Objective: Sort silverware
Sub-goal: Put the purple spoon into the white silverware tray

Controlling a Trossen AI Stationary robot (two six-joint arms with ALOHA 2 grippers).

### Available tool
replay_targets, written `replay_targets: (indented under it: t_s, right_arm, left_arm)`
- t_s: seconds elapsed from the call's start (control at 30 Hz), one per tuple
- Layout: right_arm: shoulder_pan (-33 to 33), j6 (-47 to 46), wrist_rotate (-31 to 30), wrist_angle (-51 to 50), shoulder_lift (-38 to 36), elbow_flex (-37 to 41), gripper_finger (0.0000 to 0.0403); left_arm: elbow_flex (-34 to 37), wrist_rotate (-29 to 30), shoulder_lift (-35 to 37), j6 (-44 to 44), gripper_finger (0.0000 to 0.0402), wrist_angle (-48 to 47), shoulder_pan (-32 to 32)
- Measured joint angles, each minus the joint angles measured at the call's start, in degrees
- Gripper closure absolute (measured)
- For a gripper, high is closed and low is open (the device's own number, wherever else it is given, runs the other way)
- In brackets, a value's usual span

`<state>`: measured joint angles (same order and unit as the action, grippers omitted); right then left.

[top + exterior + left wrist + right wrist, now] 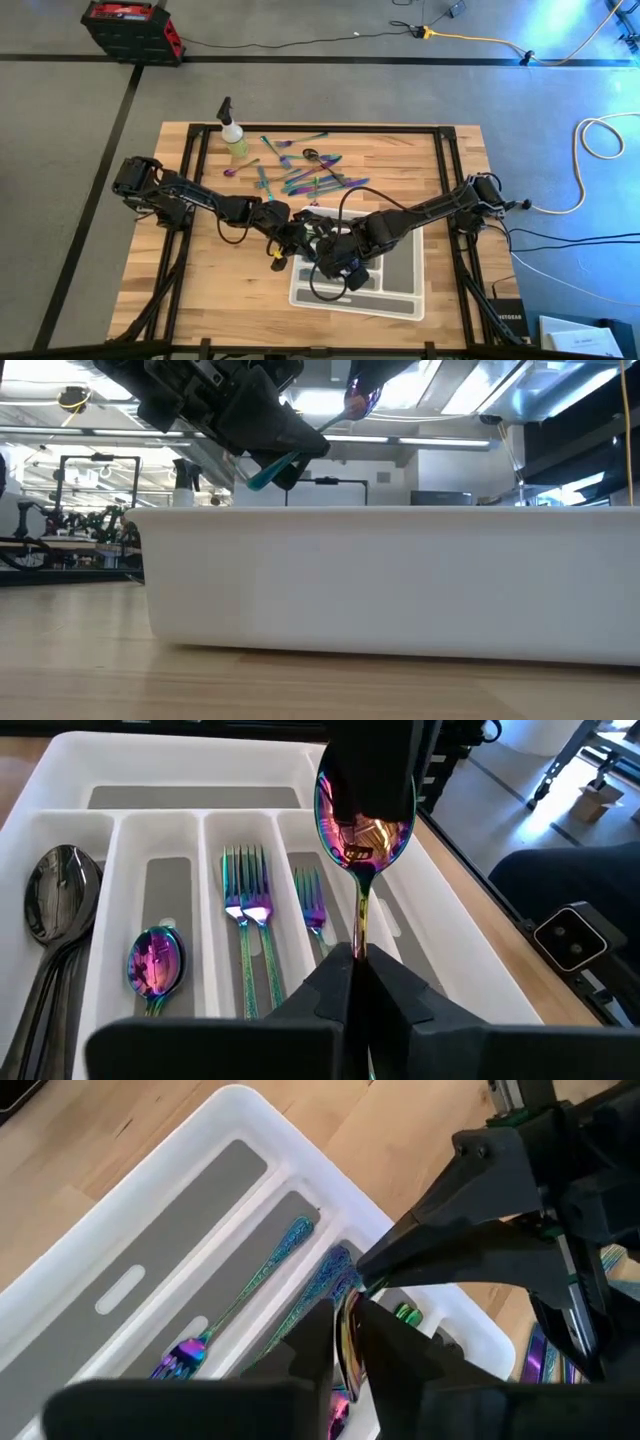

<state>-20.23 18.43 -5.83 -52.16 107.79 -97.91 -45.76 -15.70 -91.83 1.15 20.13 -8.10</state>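
Observation:
An iridescent spoon hangs over the white compartment tray, bowl end away from my left gripper, which is shut on its handle. My right gripper stands slightly open, one finger on either side of the spoon's bowl, seen edge-on. In the tray lie dark spoons, iridescent spoons and forks, each kind in its own slot. More silverware lies loose on the table beyond the tray. My left gripper pinches the spoon's handle between its two fingertips, the fingers lying along the handle and slanting down over the tray. The spoon is clear of the tray, its teal handle end low and its bowl raised. My right gripper's fingers flank the bowl from above; whether they touch it, I cannot tell.
A yellow-green spray bottle stands at the table's far left, near the loose pile. The tray's near wall fills the low view. The tray's wide right-hand slots show bare grey liners. Both arms meet over the tray's far left corner.

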Motion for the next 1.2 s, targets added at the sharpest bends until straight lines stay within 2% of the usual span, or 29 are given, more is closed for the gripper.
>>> replay_targets:
  t_s: [0.27, 0.5, 0.7, 0.8, 1.0, 1.2]
  right_arm:
    - [0.0, -2.0, -1.2, 1.1, 0.0, -0.2, 0.0309]
    - [-0.4, -5.9, -1.7, -3.2, 0.0, -5.1, 0.0288]
    - [-2.5, -8.8, -9.3, -13.5, 0.0, -11.2, 0.0288]
    - [-4.0, -11.7, -11.2, -19.0, -0.1, -13.3, 0.0288]
    - [-7.8, -21.6, -17.5, -26.4, -0.1, -13.6, 0.0288]
    - [-12.6, -32.0, -21.4, -27.0, -0.1, -13.0, 0.0288]
  left_arm:
    - [0.0, 1.0, 0.0, -0.1, 0.0401, -0.6, 0.0]
    - [0.0, 1.4, 0.0, 0.0, 0.0402, -2.0, 1.1]
    - [0.0, 2.4, 0.0, -0.5, 0.0401, -2.3, 1.3]
    - [0.0, 3.1, 0.0, -2.7, 0.0401, -3.9, 2.2]
    - [0.0, 11.1, 0.0, -4.8, 0.0401, -4.9, 2.6]
    - [0.0, 14.8, 0.0, -6.7, 0.0401, -4.8, 3.3]
